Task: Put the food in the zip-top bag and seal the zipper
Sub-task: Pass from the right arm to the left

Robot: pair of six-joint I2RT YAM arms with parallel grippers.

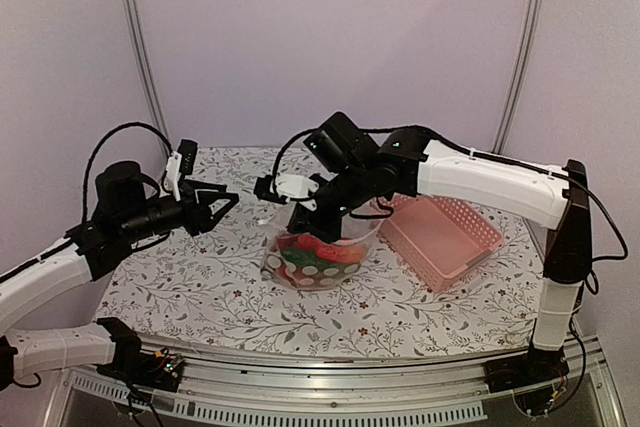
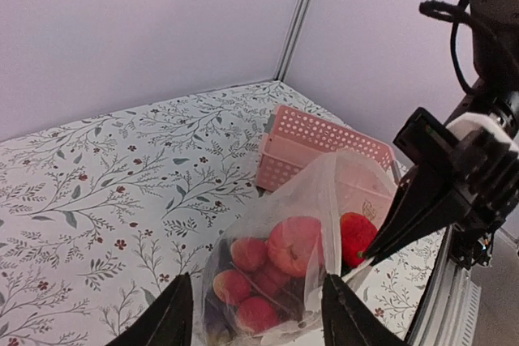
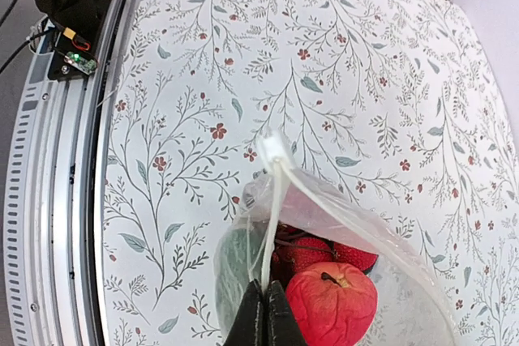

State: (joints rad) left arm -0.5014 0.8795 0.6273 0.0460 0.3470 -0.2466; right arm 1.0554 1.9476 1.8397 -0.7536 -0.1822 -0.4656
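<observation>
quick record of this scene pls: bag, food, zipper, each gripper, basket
bag: clear zip-top bag sitting on the floral table, mouth looks unsealed
food: red fruits and a green piece, inside the bag
zipper: whitish strip on the bag's rim, lifted upward
right gripper: shut, pinching the zipper
left gripper: open, facing the bag, holding nothing
basket: pink basket, beside the bag on the right arm's side

I see soft, even, pinkish light in all three views. Shadows are faint under the zip-top bag point(image 1: 320, 257), and my overhead picture is slightly soft.
</observation>
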